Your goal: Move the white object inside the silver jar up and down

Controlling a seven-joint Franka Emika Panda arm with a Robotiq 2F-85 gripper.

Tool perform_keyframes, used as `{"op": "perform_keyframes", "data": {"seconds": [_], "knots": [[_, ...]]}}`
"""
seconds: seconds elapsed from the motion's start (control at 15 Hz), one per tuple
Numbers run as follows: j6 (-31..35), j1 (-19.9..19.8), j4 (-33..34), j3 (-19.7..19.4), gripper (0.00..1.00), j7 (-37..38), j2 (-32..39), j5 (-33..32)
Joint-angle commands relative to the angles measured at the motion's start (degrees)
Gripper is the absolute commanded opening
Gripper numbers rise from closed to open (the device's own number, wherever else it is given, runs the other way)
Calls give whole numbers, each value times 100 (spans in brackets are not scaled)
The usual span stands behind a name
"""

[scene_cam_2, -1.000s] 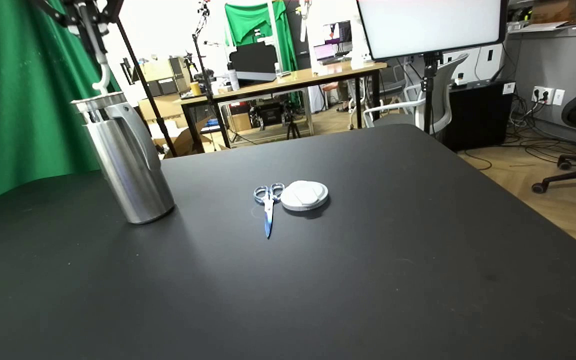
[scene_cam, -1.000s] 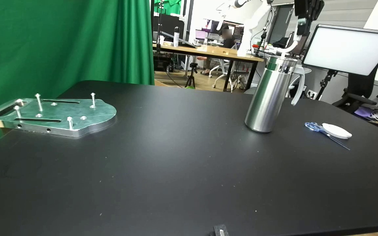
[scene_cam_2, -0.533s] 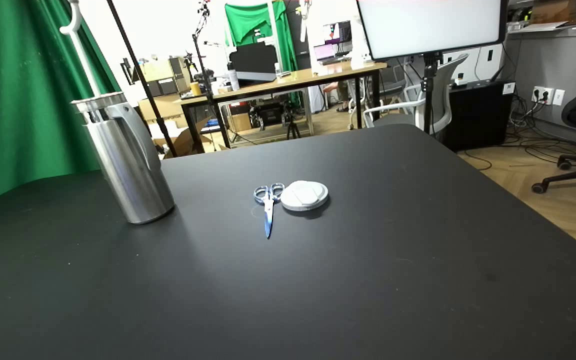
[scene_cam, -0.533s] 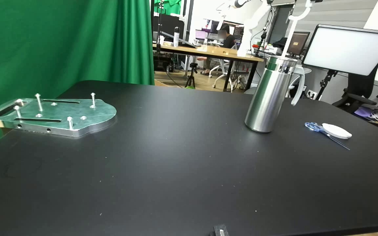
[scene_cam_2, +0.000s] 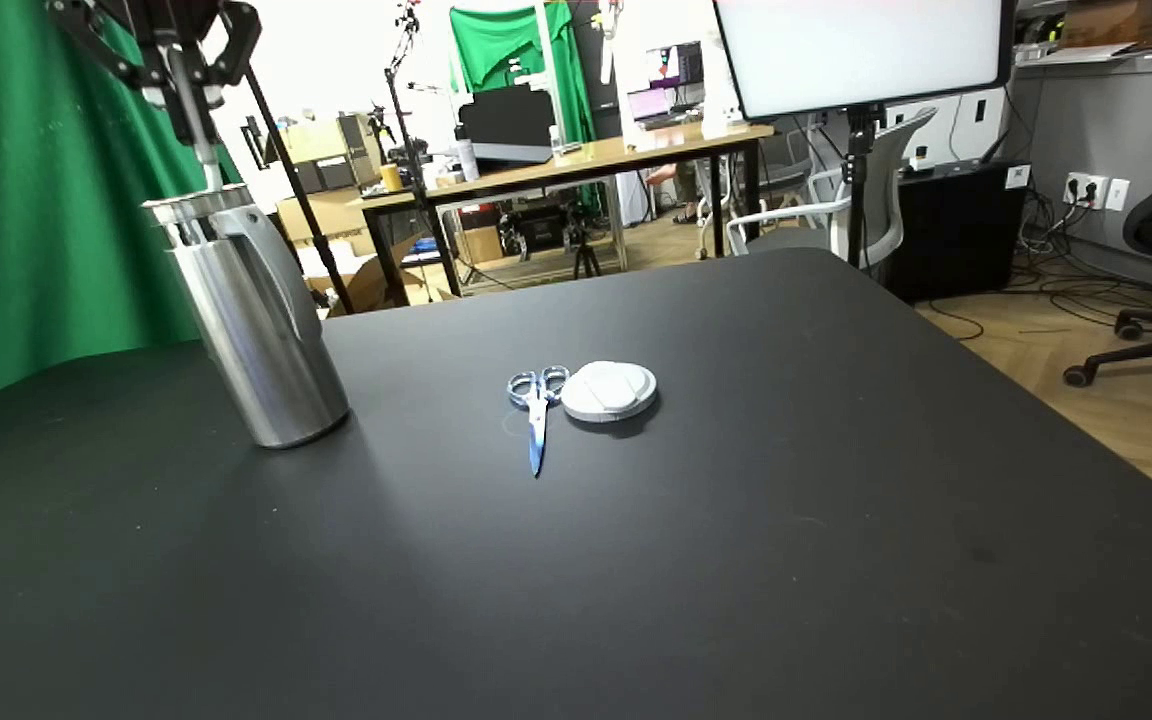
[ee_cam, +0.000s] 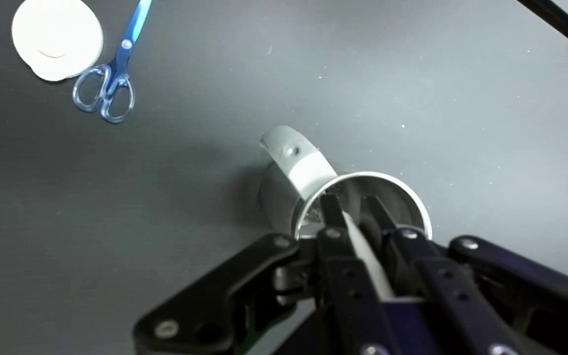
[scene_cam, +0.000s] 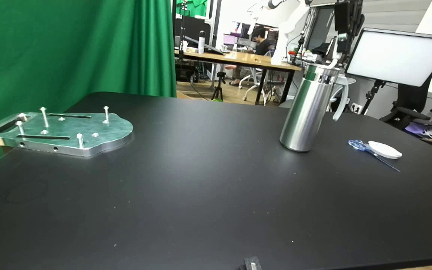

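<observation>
The silver jar (scene_cam: 306,116) stands upright on the black table in both exterior views (scene_cam_2: 261,340), with a pale handle and an open top. In the wrist view I look down on its round rim (ee_cam: 409,188). The thin white object (scene_cam: 335,57) goes down into the jar mouth; its lower part is hidden inside. It also shows in an exterior view (scene_cam_2: 209,170) and between my fingers in the wrist view (ee_cam: 370,261). My black gripper (ee_cam: 352,200) is just above the mouth, shut on the white object. It shows in both exterior views (scene_cam: 343,43) (scene_cam_2: 191,125).
Blue scissors (scene_cam_2: 536,410) lie beside a round white lid (scene_cam_2: 608,391) on the table, on the jar's handle side. A metal plate with upright pegs (scene_cam: 71,127) lies at the table's left edge in the exterior views. A light panel (scene_cam: 399,56) stands behind the jar.
The gripper and white object rose, showing a long white shaft half a second ago, then came down. They now sit slightly lower than one second ago, with the bend at the rim.
</observation>
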Motion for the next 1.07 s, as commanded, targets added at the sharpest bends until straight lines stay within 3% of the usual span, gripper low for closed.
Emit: {"op": "perform_keyframes", "data": {"seconds": [0.0, 0.67, 1.0], "knots": [[-90, -25, 159, 42, 4, 15, 81, -11], [-616, -65, 601, -102, 4, -653, -1125, 437], [-365, -12, 307, -146, 4, -719, -852, 322]]}}
